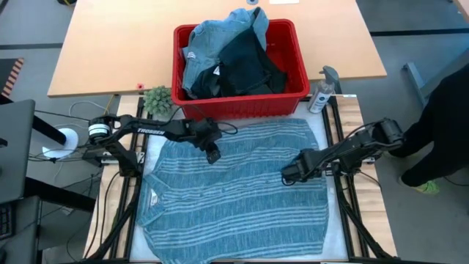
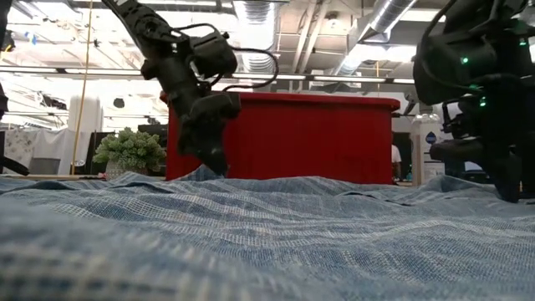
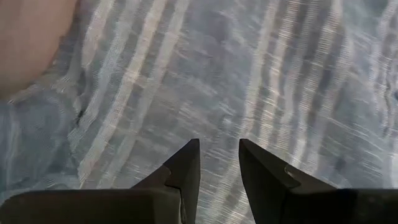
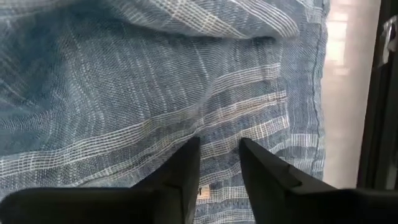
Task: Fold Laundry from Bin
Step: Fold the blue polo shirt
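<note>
The striped shirt point(image 1: 234, 194) lies spread flat over the near part of the bench point(image 1: 95, 62), its long axis running from left to right across the bench, with the collar and a small pale neck label at the near left corner; nothing on that label can be read. Its stripes run across the bench. The shirt's far edge lies just beside the bin's near wall, and its right edge lies close to the dark frame rail on that side. The red bin stands behind the shirt, holding a light blue denim piece point(image 1: 212, 37) heaped over dark clothes point(image 1: 245, 66). The left gripper point(image 1: 212, 154) hangs just over the shirt's far left part, its fingers point(image 3: 186, 165) a narrow gap apart with nothing between them. The arm behind it carries white lettering. The right gripper point(image 1: 287, 176) is low over the shirt's right half, near the right edge, its fingers point(image 4: 186, 165) likewise a little apart and empty. A small green plant point(image 1: 157, 99) stands left of the bin, and a spray bottle point(image 1: 322, 89) with an unreadable label stands right of it. The shirt's middle and near half lie uncovered.
</note>
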